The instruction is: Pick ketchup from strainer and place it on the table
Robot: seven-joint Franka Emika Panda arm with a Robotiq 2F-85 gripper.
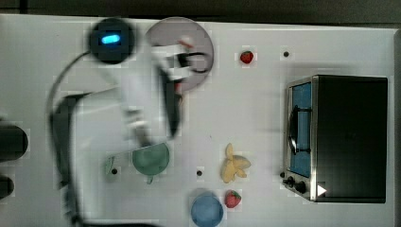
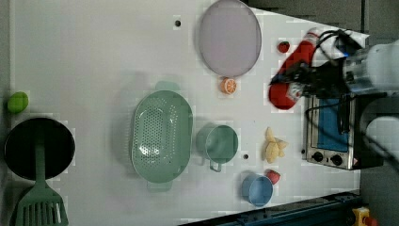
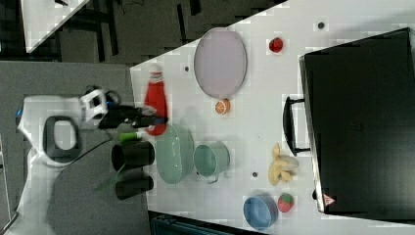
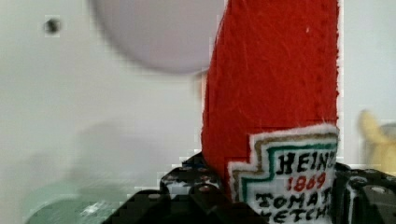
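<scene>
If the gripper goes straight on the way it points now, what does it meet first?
The gripper holds the ketchup, whose capped end leads. In the wrist view it points toward bare white table just past the lilac plate, so probably tabletop first; depth is unclear.

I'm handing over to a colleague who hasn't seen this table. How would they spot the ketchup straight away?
Find the grey oval plate at the table's far edge. In the right view the ketchup is left of it, gripped in the hand and raised clear of the strainer. It is a long red bottle with a white cap, far bigger than the strawberries.
</scene>
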